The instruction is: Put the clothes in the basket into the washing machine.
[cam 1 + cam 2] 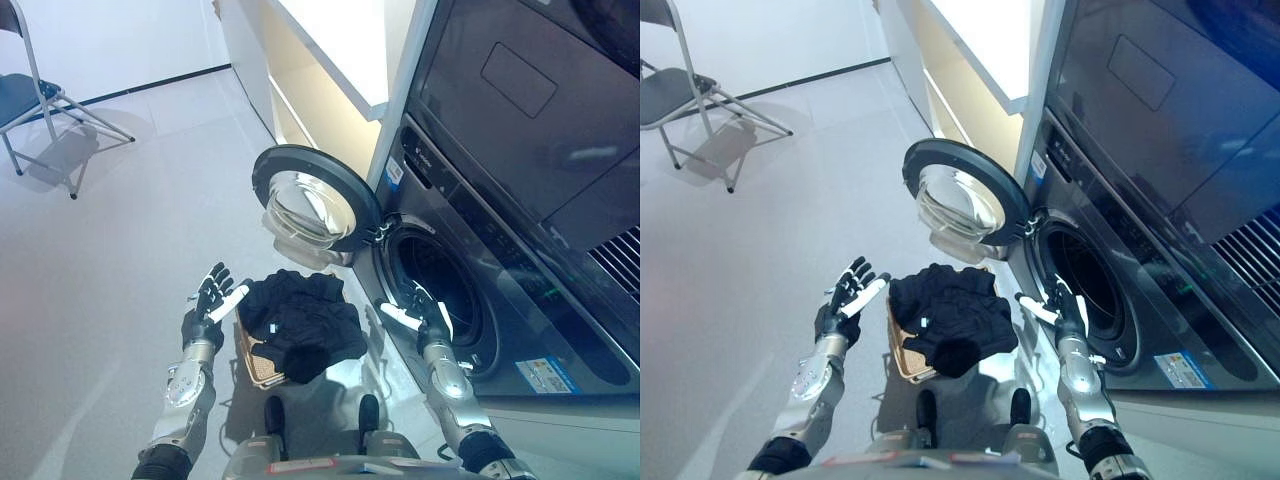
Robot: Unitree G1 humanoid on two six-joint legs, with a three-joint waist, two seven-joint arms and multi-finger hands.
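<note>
A pile of black clothes point(302, 320) lies heaped over a woven basket point(258, 366) on the floor in front of me. The washing machine point(470, 300) stands at the right with its round door point(310, 198) swung open to the left and its dark drum point(440, 290) exposed. My left hand point(212, 300) is open, fingers spread, just left of the clothes and apart from them. My right hand point(422, 312) is open, between the clothes and the drum opening, holding nothing.
A folding chair point(40, 100) stands at the far left. A white counter point(340, 50) runs along the back next to the machine. A second dark appliance point(530, 100) is stacked above the washer.
</note>
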